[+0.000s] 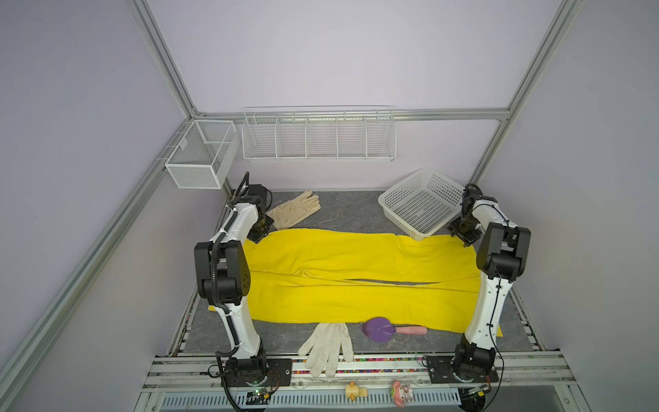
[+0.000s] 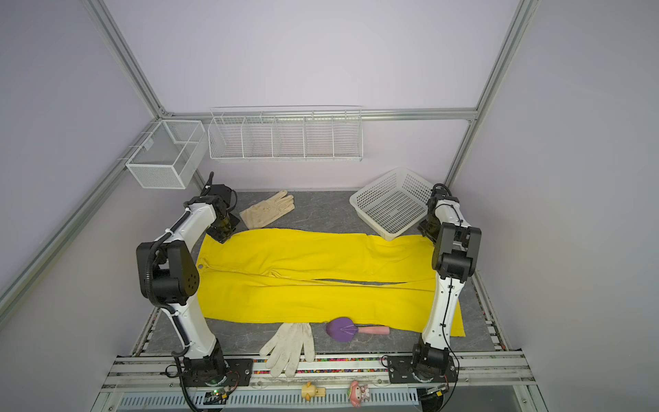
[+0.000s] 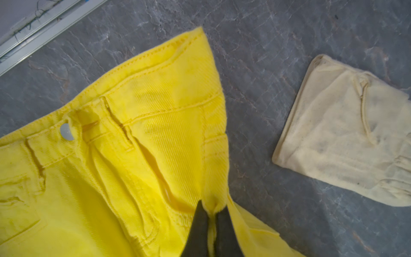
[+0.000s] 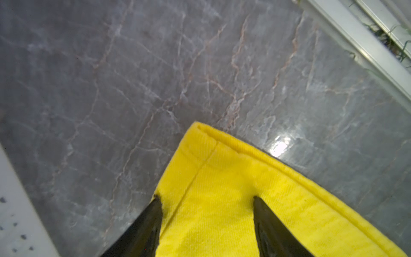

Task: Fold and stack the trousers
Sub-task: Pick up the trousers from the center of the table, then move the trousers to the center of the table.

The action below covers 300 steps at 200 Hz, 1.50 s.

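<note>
1. Trousers [image 1: 356, 278] lie spread flat across the table's [image 1: 342, 217] middle, waist toward the left edge and hems toward the right. In both top views the arms hide part of each end.
2. The left gripper [image 3: 212, 207] is pinched tight on a tuft of cloth at the far waist side.
3. The right gripper [image 4: 206, 198] stands wide, astride the far hem corner; contact is unclear.
4. The white basket [image 1: 420, 207] meets the far leg; I cannot tell whether they overlap.

trousers [image 1: 356, 257]: plain bright yellow, dyed the same all over
table [image 1: 349, 214]: dark grey, streaked with pale marble veins
far glove [image 1: 294, 214]: cream
near glove [image 1: 328, 347]: off-white, kinda smudged
basket [image 1: 420, 210]: white
scoop [image 1: 378, 330]: purple, pink handle
</note>
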Each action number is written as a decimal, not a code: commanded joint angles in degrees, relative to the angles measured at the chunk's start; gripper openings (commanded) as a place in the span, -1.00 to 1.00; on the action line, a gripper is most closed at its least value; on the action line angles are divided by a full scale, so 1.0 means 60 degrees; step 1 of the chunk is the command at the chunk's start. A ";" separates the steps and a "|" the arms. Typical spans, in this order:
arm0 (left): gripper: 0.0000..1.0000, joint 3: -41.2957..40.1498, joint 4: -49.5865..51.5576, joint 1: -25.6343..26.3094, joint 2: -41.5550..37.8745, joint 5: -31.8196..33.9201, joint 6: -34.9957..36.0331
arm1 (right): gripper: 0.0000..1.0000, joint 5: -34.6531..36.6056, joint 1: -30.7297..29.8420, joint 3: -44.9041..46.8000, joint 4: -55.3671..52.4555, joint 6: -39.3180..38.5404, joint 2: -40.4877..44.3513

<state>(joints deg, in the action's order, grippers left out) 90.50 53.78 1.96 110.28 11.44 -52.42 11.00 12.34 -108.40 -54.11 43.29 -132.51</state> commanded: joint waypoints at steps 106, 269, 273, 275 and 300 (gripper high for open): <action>-1.00 -0.1902 -0.0018 0.0033 -0.2014 -0.0062 0.0461 | -0.75 0.0037 -0.0019 0.0703 0.0372 -0.0674 0.0999; -1.00 -0.5466 0.0677 0.0069 -0.5388 -0.0576 0.0644 | -0.87 -0.2369 0.0473 0.8398 0.0886 -0.0920 0.9706; -1.00 -0.5629 0.0597 0.0090 -0.5437 -0.0655 0.0624 | -0.87 -0.2497 0.0464 0.8627 0.0843 -0.0903 0.9862; -1.00 -0.5714 0.0572 0.0096 -0.5451 -0.0689 0.0612 | -0.87 -0.2542 0.0445 0.8752 0.0814 -0.0883 0.9936; -1.00 -0.6480 0.0178 0.0269 -0.5446 -0.0910 0.0500 | -0.88 -0.2933 0.0189 1.0317 0.0654 -0.0630 1.0815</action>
<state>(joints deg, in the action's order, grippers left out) 54.85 55.81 2.63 78.30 8.23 -48.01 -2.50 14.79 -53.74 -47.13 37.08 -71.29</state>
